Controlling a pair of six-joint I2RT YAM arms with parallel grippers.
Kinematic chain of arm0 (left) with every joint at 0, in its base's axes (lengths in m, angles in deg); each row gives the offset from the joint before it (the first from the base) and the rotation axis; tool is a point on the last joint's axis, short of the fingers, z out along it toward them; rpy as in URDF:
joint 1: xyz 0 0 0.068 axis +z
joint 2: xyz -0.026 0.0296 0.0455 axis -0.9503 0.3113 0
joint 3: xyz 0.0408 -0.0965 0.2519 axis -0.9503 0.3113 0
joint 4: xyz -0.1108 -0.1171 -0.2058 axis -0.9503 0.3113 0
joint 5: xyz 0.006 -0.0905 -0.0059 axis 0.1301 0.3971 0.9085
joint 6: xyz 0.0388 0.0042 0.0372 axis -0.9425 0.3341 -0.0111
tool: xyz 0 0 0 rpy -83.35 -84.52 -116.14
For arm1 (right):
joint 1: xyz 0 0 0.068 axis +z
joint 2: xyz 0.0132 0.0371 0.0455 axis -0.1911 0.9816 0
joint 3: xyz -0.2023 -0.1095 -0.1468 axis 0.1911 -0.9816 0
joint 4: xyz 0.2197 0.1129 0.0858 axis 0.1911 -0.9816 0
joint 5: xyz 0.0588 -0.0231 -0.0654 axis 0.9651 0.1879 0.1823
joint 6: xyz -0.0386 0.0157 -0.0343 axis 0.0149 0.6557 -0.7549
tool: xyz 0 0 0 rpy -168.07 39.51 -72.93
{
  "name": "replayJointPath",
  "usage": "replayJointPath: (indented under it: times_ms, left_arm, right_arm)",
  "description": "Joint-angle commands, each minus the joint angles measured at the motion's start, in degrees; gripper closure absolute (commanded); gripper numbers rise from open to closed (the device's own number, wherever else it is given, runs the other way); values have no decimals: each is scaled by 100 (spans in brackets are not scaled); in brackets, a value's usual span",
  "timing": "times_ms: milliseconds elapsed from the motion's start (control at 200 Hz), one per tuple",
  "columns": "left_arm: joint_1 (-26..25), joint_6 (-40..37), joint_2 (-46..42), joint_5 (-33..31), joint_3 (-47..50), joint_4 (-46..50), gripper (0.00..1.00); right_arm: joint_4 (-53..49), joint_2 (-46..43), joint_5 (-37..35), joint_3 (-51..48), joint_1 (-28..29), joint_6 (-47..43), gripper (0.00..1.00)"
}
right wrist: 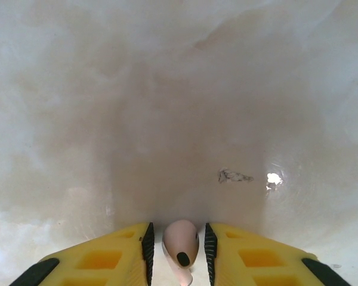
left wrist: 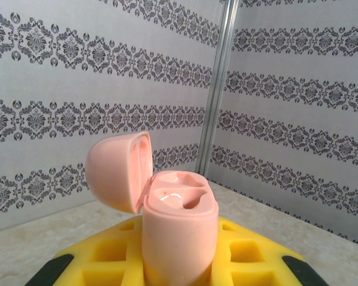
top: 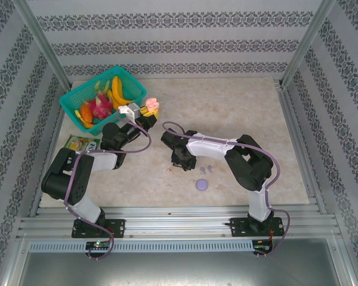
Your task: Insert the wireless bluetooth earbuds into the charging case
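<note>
your right gripper [right wrist: 179,237] points down at the table [right wrist: 167,107] with a pink earbud [right wrist: 180,243] lying between its yellow fingers [right wrist: 107,259]. the jaws stand slightly apart, with a thin gap on each side of the bud, so nothing is pinched. your left gripper [left wrist: 179,265] is clamped on the pink charging case [left wrist: 180,232], holding it upright and off the table. in the top view it sits beside the teal basket [top: 71,107] at the far left, well apart from the right gripper. two lilac earbuds [top: 206,169] lie on the table just right of the right gripper, and the round lilac case [top: 201,185] lies just nearer to you than they do.

the table is pale, glossy, marbled beige, with a small dark scuff [right wrist: 234,176] and a bright glint ahead and right of the fingers. the walls [left wrist: 59,89] carry grey damask bands, and a metal post [left wrist: 218,89] stands in the corner. the basket holds toy fruit, and a green and yellow packet [top: 80,143] lies by your left arm.

the bud is pale pink with a rounded head and a dark oval spot facing the wrist camera. the case is the same pink, its lid flipped open to the left and two scooped wells showing. you cannot tell whether a bud sits in them.
</note>
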Motion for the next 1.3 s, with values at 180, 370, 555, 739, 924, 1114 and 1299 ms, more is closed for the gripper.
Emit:
replayJointPath:
  times_ms: [180,370,555,739,924,1114,1299]
  left_arm:
    - [47,89,-64,63,-29,-382,100]
    - [50,106,-71,57,-31,-383,100]
    - [48,121,-61,58,-39,-383,100]
    - [44,136,-57,72,-33,-383,100]
    - [48,141,-61,81,-8,-381,100]
    - [48,178,-65,79,25,-383,100]
    - [49,211,-83,82,61,-383,100]
  right_arm:
    - [-106,254,-95,-7,42,76,73]
    - [-56,213,-123,-24,42,76,76]
    - [3,126,-204,-66,24,-7,79]
    - [345,-123,-321,-354,-59,-102,81]
    - [892,-477,-443,-762,-147,-375,82]
    - [1588,-826,-443,-1191,-245,-814,82]
    - [2059,-1167,-431,-1526,-334,-1336,81]
